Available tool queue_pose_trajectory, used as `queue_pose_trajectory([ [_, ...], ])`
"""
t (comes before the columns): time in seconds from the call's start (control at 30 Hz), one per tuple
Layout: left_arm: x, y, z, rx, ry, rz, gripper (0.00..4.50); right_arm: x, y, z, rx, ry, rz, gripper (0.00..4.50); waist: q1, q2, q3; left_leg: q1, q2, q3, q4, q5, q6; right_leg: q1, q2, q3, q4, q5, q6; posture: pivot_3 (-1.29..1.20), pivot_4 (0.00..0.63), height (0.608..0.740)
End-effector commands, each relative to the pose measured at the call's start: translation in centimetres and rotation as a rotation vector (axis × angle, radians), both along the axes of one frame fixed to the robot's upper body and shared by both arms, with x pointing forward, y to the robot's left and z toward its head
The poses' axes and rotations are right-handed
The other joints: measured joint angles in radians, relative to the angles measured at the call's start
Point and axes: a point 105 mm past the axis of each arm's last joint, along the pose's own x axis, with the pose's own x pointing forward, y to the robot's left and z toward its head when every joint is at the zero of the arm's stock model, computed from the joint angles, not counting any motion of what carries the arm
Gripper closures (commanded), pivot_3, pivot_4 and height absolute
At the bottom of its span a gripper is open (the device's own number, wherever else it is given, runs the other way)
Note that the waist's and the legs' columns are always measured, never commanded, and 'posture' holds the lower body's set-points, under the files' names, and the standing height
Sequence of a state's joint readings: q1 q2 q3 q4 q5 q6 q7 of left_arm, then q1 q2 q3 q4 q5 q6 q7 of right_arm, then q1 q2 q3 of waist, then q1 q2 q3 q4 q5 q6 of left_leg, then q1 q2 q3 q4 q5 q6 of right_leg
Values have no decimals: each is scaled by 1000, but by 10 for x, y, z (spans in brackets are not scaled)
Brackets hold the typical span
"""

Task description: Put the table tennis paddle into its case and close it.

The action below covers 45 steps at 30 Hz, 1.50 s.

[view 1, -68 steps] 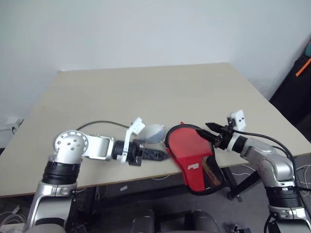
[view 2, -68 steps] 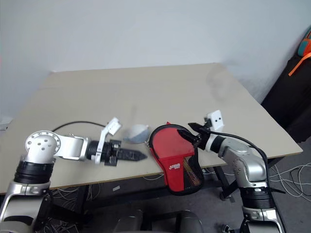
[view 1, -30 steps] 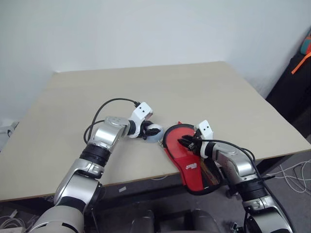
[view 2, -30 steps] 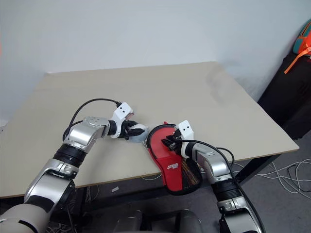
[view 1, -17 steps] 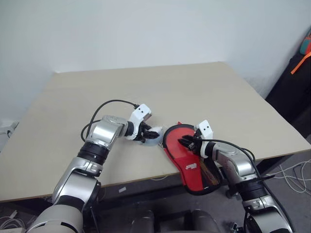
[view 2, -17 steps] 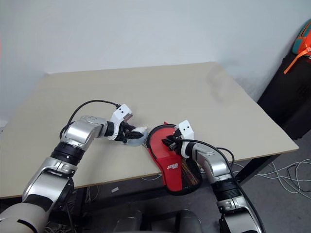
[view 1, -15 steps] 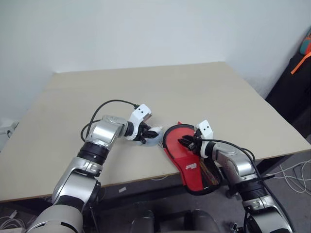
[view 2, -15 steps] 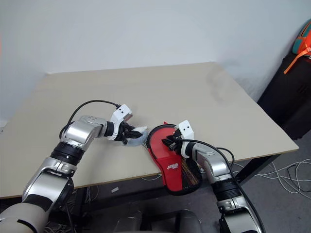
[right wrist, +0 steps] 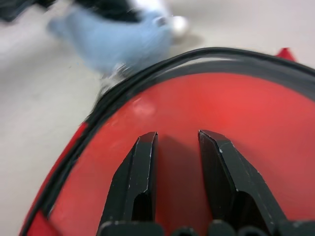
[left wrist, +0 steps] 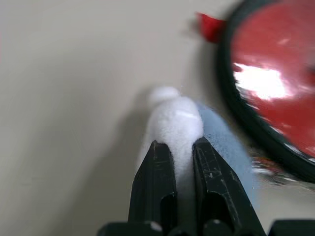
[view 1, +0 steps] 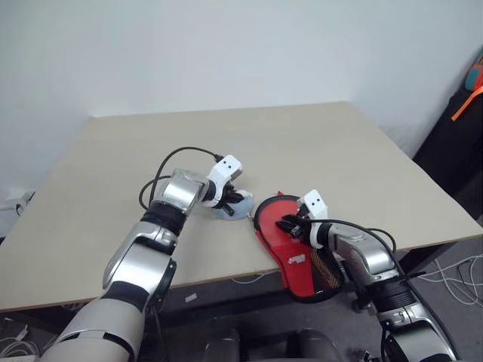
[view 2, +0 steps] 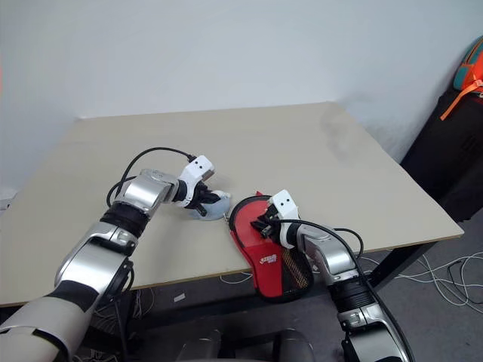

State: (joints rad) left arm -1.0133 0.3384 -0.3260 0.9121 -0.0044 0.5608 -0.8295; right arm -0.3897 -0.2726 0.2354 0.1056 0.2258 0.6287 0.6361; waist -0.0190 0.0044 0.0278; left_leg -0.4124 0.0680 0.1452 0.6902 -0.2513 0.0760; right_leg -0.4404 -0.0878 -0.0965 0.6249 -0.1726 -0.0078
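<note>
The table tennis paddle [view 1: 281,235] lies red face up inside the case [view 1: 324,273], whose black-piped rim [right wrist: 147,73] rings it. Both overhang the table's front edge. My right gripper [view 1: 287,224] rests over the paddle's head, its fingers [right wrist: 135,172] a little apart with nothing between them. Just to the case's left my left gripper [view 1: 235,200] is shut on a pale blue soft object [view 1: 232,211] lying on the table, pinching its white part [left wrist: 174,123]. A red tab [left wrist: 209,25] sticks out at the case's far rim.
The beige table [view 1: 302,143] stretches wide behind the grippers. A dark bag with orange straps [view 1: 464,121] stands beyond the table's right edge. Cables [view 1: 453,264] lie on the floor at the right.
My left gripper has shut on the pale blue soft object and pushed slightly forward. The right gripper has come down over the paddle and partly closed, and the case has stayed put.
</note>
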Motion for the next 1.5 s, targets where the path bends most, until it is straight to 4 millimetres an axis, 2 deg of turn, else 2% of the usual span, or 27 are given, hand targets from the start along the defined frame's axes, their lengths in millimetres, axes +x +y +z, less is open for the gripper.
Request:
queue_pose_trajectory([
  [0.03, 22, 5, 18, 45, -123, 79, 4495, -15, 0, -31, -102, 112, 30, 3109, 0, 0, 0, 0, 0, 0, 0, 0, 0, 0, 0, 0, 0, 0, 0, 0, 0, 724],
  [0.2, 33, -12, 28, 49, -200, 83, 4495, -19, -1, -40, -146, 130, 32, 3109, 1, -1, -1, 0, 0, -1, 0, 0, 0, 0, 0, 0, 0, 0, 0, 0, 0, 724],
  [0.33, 39, -26, 37, 33, -261, 97, 4495, -22, 2, -37, -129, 126, 39, 3109, 6, -2, -1, 0, 0, -3, 0, 0, 0, 1, -1, -1, 0, 0, 0, 0, 0, 724],
  [0.63, 59, -42, 78, -54, -452, 259, 4495, -30, 0, -40, -134, 139, 34, 3109, 15, -3, 0, -3, 0, -4, 0, 0, 1, -2, -3, -2, 0, 0, 0, 0, 0, 724],
  [0.73, 59, -53, 85, -105, -467, 274, 4495, -31, 0, -40, -129, 140, 30, 3109, 15, -4, 0, -4, -1, -3, 0, -1, 2, -2, -2, -2, 0, 0, 1, 0, 0, 724],
  [0.93, 51, -100, 96, -185, -527, 173, 4495, -34, 1, -44, -142, 155, 30, 3109, 16, -4, 0, -4, -2, -3, 0, -1, 2, -3, -2, -2, 0, 0, 1, 0, 0, 724],
  [1.07, 43, -127, 97, -234, -532, 128, 4495, -36, 1, -44, -142, 157, 28, 3109, 15, -4, 0, -4, -1, -3, 0, -1, 2, -2, -2, -2, -1, 0, 1, 0, 0, 724],
  [1.3, 27, -163, 89, -235, -542, 40, 4495, -39, 0, -45, -147, 151, 16, 3109, 16, -4, 0, -4, -1, -4, 0, -1, 2, -2, -3, -2, -1, 0, 1, 0, 0, 724],
  [1.4, 15, -178, 78, -244, -506, -51, 4495, -37, -2, -44, -148, 143, 4, 3109, 17, -4, 0, -4, -1, -4, 0, -1, 2, -2, -3, -3, -2, -1, 1, 0, 0, 724],
  [1.5, 8, -183, 66, -228, -486, -119, 4495, -36, -3, -43, -154, 128, 5, 3109, 16, -4, 0, -4, -1, -4, 0, -2, 3, -2, -4, -3, -2, -1, 1, 0, 0, 724],
])
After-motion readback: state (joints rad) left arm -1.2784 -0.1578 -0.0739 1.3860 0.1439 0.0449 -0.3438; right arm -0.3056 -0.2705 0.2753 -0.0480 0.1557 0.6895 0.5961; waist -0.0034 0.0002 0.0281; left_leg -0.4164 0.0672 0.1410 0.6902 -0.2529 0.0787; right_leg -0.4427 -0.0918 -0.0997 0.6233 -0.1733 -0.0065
